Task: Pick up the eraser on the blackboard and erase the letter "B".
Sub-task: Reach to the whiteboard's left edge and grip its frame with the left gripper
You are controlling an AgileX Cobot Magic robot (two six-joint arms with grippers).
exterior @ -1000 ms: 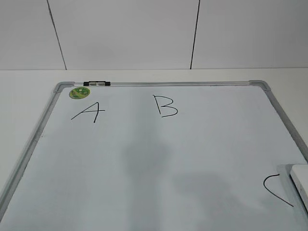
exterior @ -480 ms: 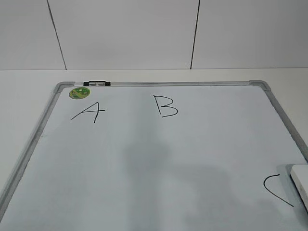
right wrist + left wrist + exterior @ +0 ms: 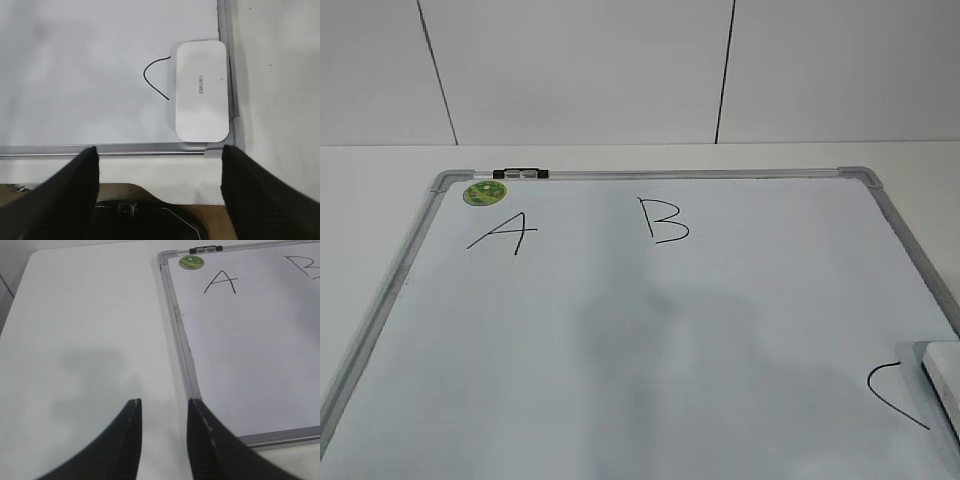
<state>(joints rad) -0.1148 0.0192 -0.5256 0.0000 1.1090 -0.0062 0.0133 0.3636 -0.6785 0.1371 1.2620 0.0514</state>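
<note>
The blackboard (image 3: 650, 330) is a white board in a grey frame, lying flat on the table. The black letter "B" (image 3: 663, 221) is near its far edge, between an "A" (image 3: 503, 234) and a "C" (image 3: 892, 392). The white eraser (image 3: 201, 98) lies in the board's near right corner beside the "C" (image 3: 156, 78); only its edge (image 3: 945, 380) shows in the exterior view. My right gripper (image 3: 159, 155) is open, above the table edge short of the eraser. My left gripper (image 3: 164, 407) is open and empty over the table, left of the board (image 3: 250, 340).
A round green sticker (image 3: 485, 192) and a black clip (image 3: 520, 173) sit at the board's far left corner. A white tiled wall (image 3: 620, 70) stands behind the table. The table's near edge and a dark robot base (image 3: 145, 220) show under the right gripper.
Neither gripper shows in the exterior view. The soft shadows on the board have shifted and spread to the right. The board, letters and eraser have not moved.
</note>
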